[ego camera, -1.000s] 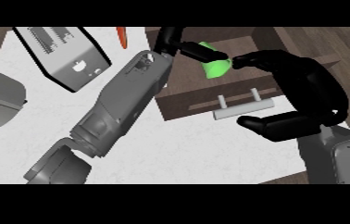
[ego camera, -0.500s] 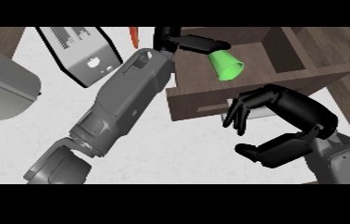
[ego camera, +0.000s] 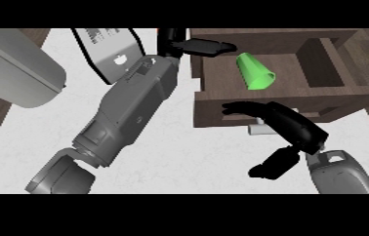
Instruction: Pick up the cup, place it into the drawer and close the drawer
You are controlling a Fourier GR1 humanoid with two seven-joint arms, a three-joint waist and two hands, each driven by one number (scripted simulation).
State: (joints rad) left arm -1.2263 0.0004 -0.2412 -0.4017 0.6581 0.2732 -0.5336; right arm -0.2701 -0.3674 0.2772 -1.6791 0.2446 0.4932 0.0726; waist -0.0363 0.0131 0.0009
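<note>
The green cup (ego camera: 256, 72) lies on its side inside the open wooden drawer (ego camera: 317, 91), free of both hands. My left hand (ego camera: 193, 46) hovers over the drawer's left back corner with its fingers straight and holding nothing. The left forearm (ego camera: 130, 108) runs diagonally across the counter. My right hand (ego camera: 292, 127) is in front of the drawer's front panel with fingers spread and relaxed, partly covering the pale handle (ego camera: 257, 130). I cannot tell whether it touches the handle.
A grey rounded appliance (ego camera: 29, 74) sits at the left edge. A flat white and dark-framed device (ego camera: 108, 52) lies at the back beside the left arm. White counter (ego camera: 180, 152) shows in front of the drawer.
The right hand has let go of the cup, which now lies in the drawer. The right hand has moved in against the drawer's front, over the handle.
</note>
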